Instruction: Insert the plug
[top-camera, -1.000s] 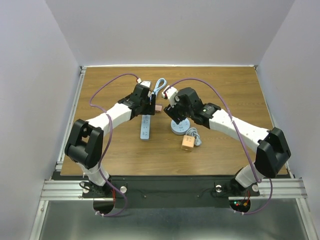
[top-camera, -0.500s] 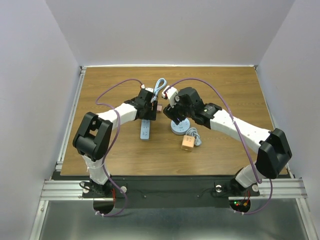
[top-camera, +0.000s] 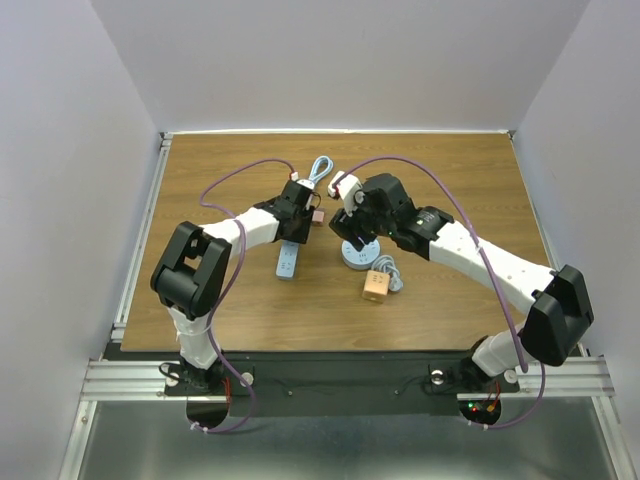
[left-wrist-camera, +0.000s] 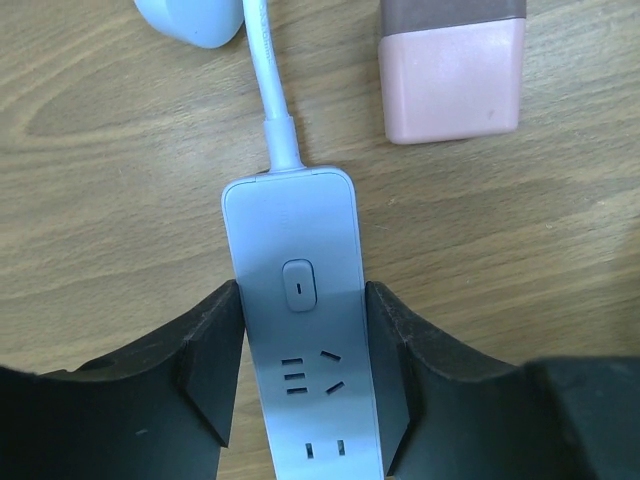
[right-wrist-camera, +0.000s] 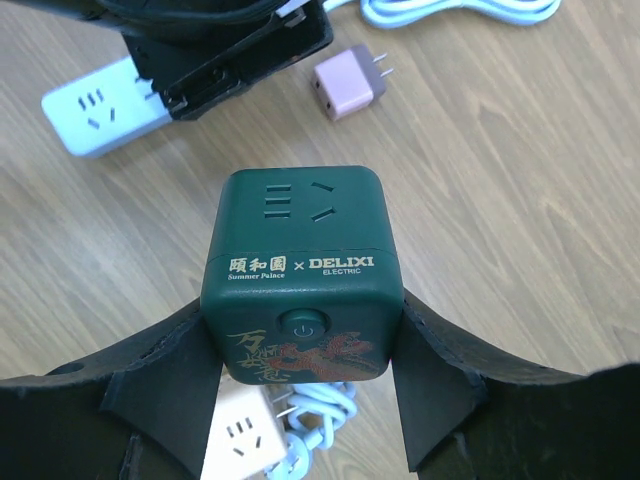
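A light blue power strip (left-wrist-camera: 300, 330) lies flat on the wooden table, and my left gripper (left-wrist-camera: 302, 296) is shut on its sides just below the switch. In the top view the strip (top-camera: 288, 263) extends toward the near edge from my left gripper (top-camera: 297, 213). A pink plug adapter (left-wrist-camera: 452, 70) with two prongs lies just beyond the strip; it also shows in the right wrist view (right-wrist-camera: 345, 83). My right gripper (right-wrist-camera: 303, 302) is shut on a dark green cube socket (right-wrist-camera: 300, 260) and holds it above the table, right of the pink adapter (top-camera: 316, 215).
A light blue cable (top-camera: 320, 170) runs back from the strip. A round grey-blue power socket (top-camera: 358, 257) and a tan cube socket (top-camera: 375, 287) sit under and near my right gripper (top-camera: 352, 217). The cube socket (right-wrist-camera: 240, 440) and cable loops (right-wrist-camera: 322, 408) show below the green cube.
My left arm's elbow has swung inward and its gripper has settled on the strip, which now lies slightly tilted. My right arm shifted a little to the right with the green cube.
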